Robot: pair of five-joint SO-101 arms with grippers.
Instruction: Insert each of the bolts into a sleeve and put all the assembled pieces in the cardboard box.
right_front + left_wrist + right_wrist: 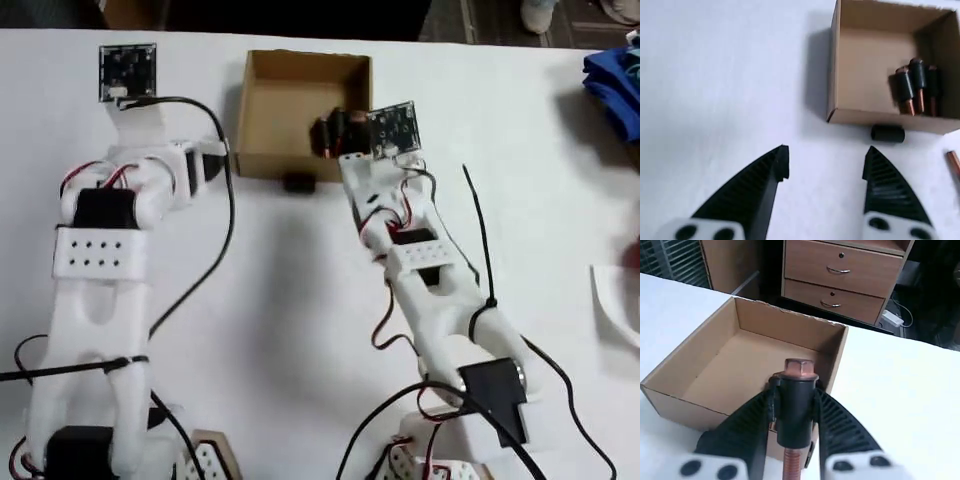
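Small, stiff and light, by the look of them, every part here. Loose sleeve (887, 133): short black cylinder on its side, matte, probably grippy yet free to roll; best pinched across the barrel at mid-length, both bore ends left clear. Loose bolt (954, 163): bare copper-coloured metal, smooth, likely slippery and just as ready to roll; best taken near the head, shank left free for entry. Held piece (794, 412): bolt head (800, 369) seated on the sleeve's upper rim, threaded shank (791, 465) out below; probably a loose fit, so safest kept head-up until release.

Positions, left to right. Left gripper (827, 152): spread wide, nothing between the fingers, above bare white table (300, 330). Off to its right, apart from both fingertips, cardboard box (865, 60), open-topped, with three assembled pieces (916, 87) side by side along the right-hand wall. Just outside the near wall, touching it or nearly so, the loose sleeve: near the open fingers, not between them. Farther right on the table, near that sleeve but apart, the loose bolt. Right gripper (794, 390): closed on the held piece, fingers clamped on either side of the black barrel, piece upright. In the high view, at the box's near right corner; over the wall or just inside, impossible to tell.
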